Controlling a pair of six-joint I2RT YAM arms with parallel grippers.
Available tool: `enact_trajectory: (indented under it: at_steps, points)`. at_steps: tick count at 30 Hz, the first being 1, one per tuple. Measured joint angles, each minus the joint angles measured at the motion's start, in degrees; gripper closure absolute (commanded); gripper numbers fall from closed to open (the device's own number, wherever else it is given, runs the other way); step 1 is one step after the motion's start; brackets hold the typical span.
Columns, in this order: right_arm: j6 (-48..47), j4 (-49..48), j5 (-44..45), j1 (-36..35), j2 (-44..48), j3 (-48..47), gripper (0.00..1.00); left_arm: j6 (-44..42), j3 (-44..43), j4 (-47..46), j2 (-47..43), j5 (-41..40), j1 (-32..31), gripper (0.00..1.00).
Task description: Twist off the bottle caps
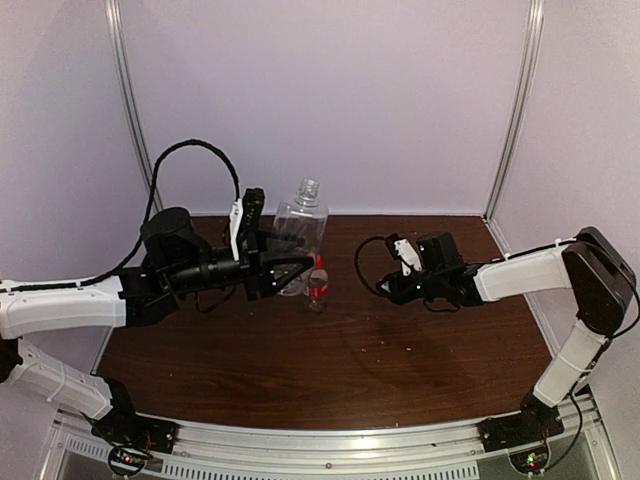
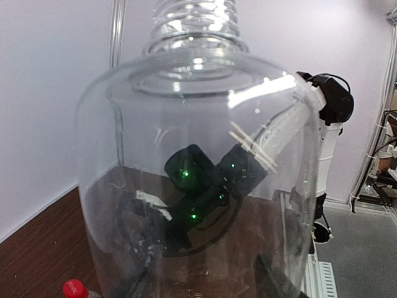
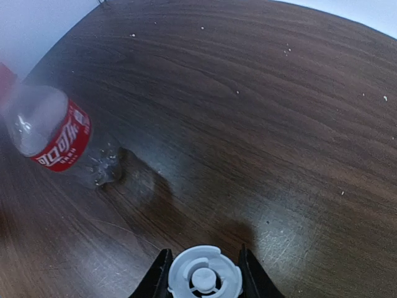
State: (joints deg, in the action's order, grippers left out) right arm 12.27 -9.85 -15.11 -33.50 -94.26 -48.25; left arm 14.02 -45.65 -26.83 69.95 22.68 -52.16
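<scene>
My bench: dark wood-grain table (image 1: 350, 370), speckled with pale crumbs (image 3: 286, 48). Plain pale lilac walls (image 1: 330, 100) rise behind and beside the table; two metal posts (image 1: 131, 110) stand at its far corners. Soft glare on the table

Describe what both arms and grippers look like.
The left arm and right arm have white links, black joints. A black cable loops above the left one. The left gripper and right gripper have black fingers, each with a white bracket behind.
</scene>
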Motion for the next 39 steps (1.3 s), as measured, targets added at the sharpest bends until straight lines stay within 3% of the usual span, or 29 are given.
enact_trajectory:
  at_steps: [12,29,39]
  points:
    - [1.75,-13.79,0.61,1.14,-9.99,4.72,0.84,-0.28,0.17,1.4,-0.61,-0.83,0.0,0.57]
    - [1.42,-18.34,1.49,1.18,-10.67,7.76,0.71,-0.7,0.28,1.46,-0.63,-0.98,0.0,0.56]
    - [0.87,-18.47,1.68,1.46,-10.51,8.2,0.49,-1.46,0.35,1.64,-0.7,-1.31,0.0,0.56]
